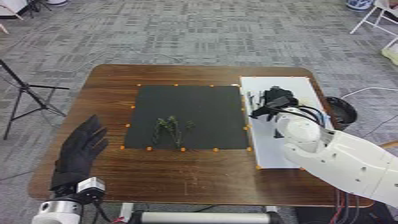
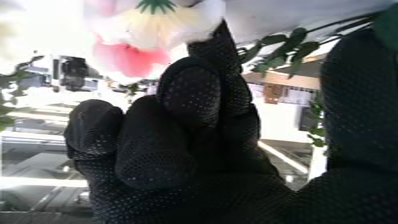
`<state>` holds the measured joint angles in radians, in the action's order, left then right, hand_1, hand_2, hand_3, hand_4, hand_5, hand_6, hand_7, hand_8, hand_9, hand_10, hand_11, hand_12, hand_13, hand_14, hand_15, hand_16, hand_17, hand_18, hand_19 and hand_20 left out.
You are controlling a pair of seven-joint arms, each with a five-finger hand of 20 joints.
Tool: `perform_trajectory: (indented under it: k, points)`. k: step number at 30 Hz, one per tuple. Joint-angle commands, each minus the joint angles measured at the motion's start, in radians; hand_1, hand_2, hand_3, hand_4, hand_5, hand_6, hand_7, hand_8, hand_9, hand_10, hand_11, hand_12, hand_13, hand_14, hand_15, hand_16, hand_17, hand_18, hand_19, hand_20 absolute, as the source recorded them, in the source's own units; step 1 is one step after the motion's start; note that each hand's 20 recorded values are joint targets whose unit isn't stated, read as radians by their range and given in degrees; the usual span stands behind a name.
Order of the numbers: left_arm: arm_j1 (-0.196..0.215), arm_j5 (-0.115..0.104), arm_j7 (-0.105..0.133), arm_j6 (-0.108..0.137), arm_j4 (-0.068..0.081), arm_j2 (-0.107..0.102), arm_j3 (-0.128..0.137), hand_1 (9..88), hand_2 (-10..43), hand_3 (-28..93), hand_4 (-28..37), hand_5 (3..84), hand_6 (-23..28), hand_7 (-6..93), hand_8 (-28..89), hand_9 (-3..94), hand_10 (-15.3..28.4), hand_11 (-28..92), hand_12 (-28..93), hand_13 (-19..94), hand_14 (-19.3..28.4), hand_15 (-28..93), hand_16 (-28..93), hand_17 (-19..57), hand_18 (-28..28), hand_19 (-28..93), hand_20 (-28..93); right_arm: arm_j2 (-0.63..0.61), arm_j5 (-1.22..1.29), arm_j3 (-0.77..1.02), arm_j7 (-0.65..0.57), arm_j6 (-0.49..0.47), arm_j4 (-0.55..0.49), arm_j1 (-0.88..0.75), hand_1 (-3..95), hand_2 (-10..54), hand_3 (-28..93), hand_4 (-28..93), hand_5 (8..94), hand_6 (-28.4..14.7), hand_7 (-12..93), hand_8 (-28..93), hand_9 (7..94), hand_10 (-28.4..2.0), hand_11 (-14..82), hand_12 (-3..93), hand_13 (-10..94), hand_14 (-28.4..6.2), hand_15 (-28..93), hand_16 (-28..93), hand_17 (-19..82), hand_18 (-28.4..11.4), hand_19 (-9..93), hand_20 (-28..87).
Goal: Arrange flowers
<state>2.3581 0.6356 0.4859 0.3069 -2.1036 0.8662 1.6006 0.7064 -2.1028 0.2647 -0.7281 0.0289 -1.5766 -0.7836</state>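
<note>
The gray floor [image 1: 204, 35] is the biggest thing. On it is the brown worktop [image 1: 142, 175]. A black mat [image 1: 187, 100] lies flat in the middle of the worktop, and a long white board [image 1: 271, 160] lies just to the right of it. The right robot hand [image 1: 281, 100] is over the white board, toward its far part. In the wrist view, some of the right robot hand's [image 2: 204, 185] fingers bend a little, and the hand is nearly closed, with a green stem between its thumb and fingers. The left robot hand [image 1: 80, 147] is near the left side of the worktop, left of the mat, with its fingers out straight and pointing away from the robot. Thin green stems [image 1: 170, 123] lie on the near part of the mat. Near the right fingertips are a white and pink flower [image 2: 187, 25] and green leaves [image 2: 286, 55]. Tiny orange dots [image 1: 183, 149] go around the mat. Some little shapes beside the right hand look like more stems, but they are blurry.
</note>
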Motion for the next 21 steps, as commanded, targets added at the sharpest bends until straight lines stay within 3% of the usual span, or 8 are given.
perform_trajectory:
  k: [1, 10, 16, 21]
  points:
    - [0.008, -0.003, 0.006, 0.001, -0.007, 0.007, -0.001, 24.4, -3.9, 70, -26.6, 27.3, 2.1, 20.4, -9, 20.2, 10.3, 20, 20, 16, 12.5, 27, 7, -10.6, 19.4, 37, 15, 0.025, -0.009, 0.013, 0.014, -0.008, 0.003, 0.006, 21.0, -8.8, 67, -28, 73.1, -1.1, 42, -13, 77.8, -11.7, 57.6, 40.5, 76, -7.6, 82, 39, 41, -22.2, 93, 50]
    - [-0.007, -0.001, 0.000, -0.006, -0.002, 0.006, -0.006, 24.3, -3.4, 70, -26.9, 27.5, 2.2, 20.4, -9, 20.5, 10.3, 20, 20, 17, 12.5, 27, 7, -10.6, 19.4, 37, 15, 0.076, 0.008, -0.014, 0.011, -0.035, 0.060, 0.036, 12.8, 0.1, 70, -28, 73.3, -1.5, 40, -12, 78.3, -12.0, 56.6, 40.2, 76, -8.0, 82, 39, 41, -22.4, 93, 50]
    - [-0.004, 0.000, 0.001, -0.012, -0.003, 0.003, -0.003, 24.2, -3.3, 70, -26.8, 27.6, 2.2, 20.3, -9, 20.7, 10.4, 20, 20, 17, 12.6, 27, 7, -10.6, 19.4, 37, 15, 0.102, 0.002, -0.050, 0.001, -0.083, 0.078, 0.046, 14.0, -2.8, 70, -28, 73.3, -1.6, 39, -12, 78.6, -12.1, 55.7, 40.8, 76, -8.2, 82, 39, 41, -22.6, 93, 50]
    - [-0.010, -0.001, 0.001, -0.011, -0.001, -0.003, -0.007, 24.1, -3.3, 70, -26.9, 27.7, 2.3, 20.4, -9, 20.7, 10.4, 20, 20, 17, 12.6, 27, 7, -10.6, 19.4, 37, 15, 0.118, -0.020, -0.049, 0.000, -0.152, 0.083, 0.009, 21.2, -3.5, 71, -28, 74.0, -1.3, 39, -12, 79.5, -11.3, 55.2, 40.2, 77, -7.3, 82, 38, 42, -22.1, 93, 49]
